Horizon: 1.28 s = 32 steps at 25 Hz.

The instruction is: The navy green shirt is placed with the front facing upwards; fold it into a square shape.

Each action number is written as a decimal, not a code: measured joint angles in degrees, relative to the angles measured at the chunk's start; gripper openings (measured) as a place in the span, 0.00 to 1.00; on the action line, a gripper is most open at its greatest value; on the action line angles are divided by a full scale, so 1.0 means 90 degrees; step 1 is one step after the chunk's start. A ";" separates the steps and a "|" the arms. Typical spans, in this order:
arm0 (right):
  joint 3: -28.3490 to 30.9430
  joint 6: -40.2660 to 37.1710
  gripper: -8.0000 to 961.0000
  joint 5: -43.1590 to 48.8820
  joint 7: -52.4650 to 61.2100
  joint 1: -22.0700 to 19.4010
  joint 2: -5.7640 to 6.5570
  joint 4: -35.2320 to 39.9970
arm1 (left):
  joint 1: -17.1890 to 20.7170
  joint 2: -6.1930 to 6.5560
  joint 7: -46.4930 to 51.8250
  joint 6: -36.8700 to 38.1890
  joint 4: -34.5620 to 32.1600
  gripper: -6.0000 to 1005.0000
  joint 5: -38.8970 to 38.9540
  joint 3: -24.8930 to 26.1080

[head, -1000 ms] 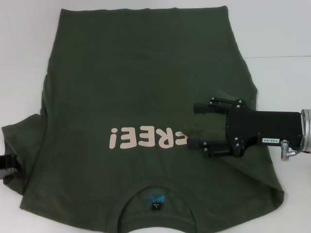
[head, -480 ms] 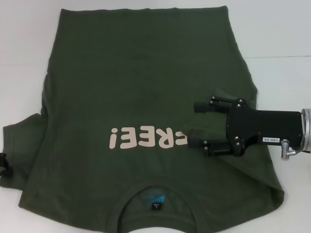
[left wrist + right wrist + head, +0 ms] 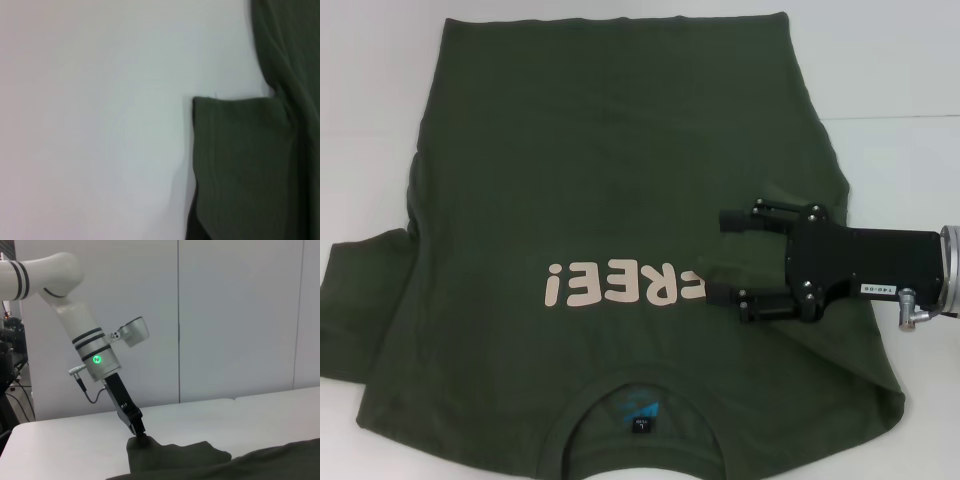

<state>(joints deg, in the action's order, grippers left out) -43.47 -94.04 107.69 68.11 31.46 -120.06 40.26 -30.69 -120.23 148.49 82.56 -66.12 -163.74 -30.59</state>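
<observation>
The navy green shirt (image 3: pixel 580 180) lies spread front up on the white table (image 3: pixel 900 60), its pale "FREE!" lettering (image 3: pixel 625 285) reading upside down and its neck label (image 3: pixel 640 418) at the near edge. My right gripper (image 3: pixel 722 258) hovers open over the shirt's right side, a raised fold of green cloth between its fingers. My left gripper is outside the head view. In the right wrist view the left gripper (image 3: pixel 140 432) sits at the corner of the left sleeve (image 3: pixel 175 452). The left wrist view shows that sleeve (image 3: pixel 240 165) flat on the table.
White tabletop (image 3: pixel 90 125) surrounds the shirt on the left, far and right sides. A seam in the table (image 3: pixel 895 118) runs along the right. White wall panels (image 3: pixel 235 315) stand behind the left arm (image 3: pixel 95 357).
My left gripper has slid left out of the head view, and the left sleeve now reaches the picture's edge. The right gripper has stayed in place.
</observation>
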 joint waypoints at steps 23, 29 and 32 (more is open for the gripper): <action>-0.0009 -0.0141 0.86 -0.0036 -0.0045 -0.0049 0.0000 -0.0029 | 0.0046 0.0048 0.0085 -0.1019 -0.0143 0.00 0.0000 0.0294; -0.0003 -0.0187 0.85 -0.0042 -0.0065 -0.0057 0.0016 -0.0030 | 0.0001 0.0069 0.0089 -0.1237 -0.0144 0.00 0.0000 0.0369; -0.0003 -0.0200 0.85 -0.0042 -0.0026 -0.0067 0.0022 -0.0030 | -0.0038 0.0081 0.0091 -0.1259 -0.0143 0.00 0.0000 0.0374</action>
<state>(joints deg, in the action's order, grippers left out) -43.50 -95.84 107.31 67.88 30.85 -119.86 39.99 -31.03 -119.50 149.30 71.23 -67.41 -163.74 -27.23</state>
